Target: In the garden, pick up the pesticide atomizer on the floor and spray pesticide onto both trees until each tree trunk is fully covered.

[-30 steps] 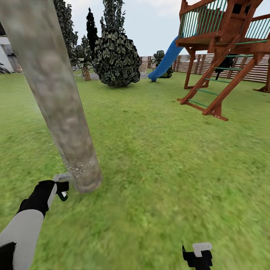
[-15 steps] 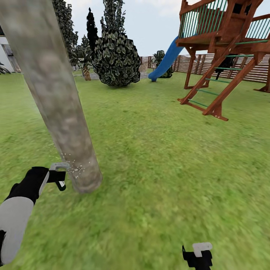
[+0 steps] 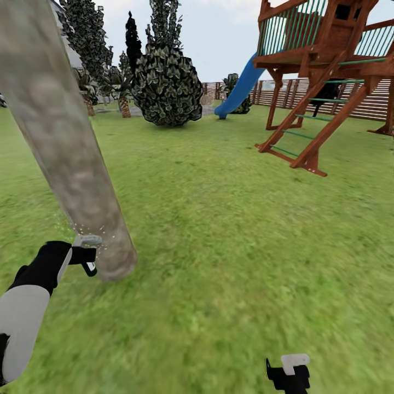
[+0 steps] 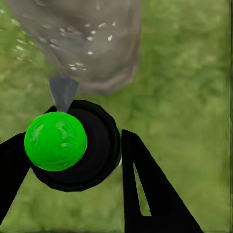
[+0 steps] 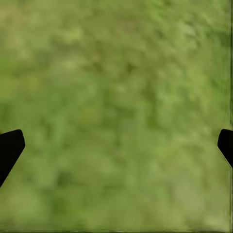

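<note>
Gripping the black, green-capped pesticide atomizer (image 4: pixel 73 145) in my clenched left gripper (image 3: pixel 87 256), I am misting the thick mottled grey-brown tree trunk (image 3: pixel 65 148) near its base, and judging that sweeping upward will spread coverage.

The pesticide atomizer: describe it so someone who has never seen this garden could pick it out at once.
Start from the thick, leaning, mottled grey-brown tree trunk rising out of the lawn at the head view's left. At its base the left gripper holds the pesticide atomizer between its jaws. It is the round black body with a bright green ball on it and a grey nozzle aimed at the speckled trunk.
</note>
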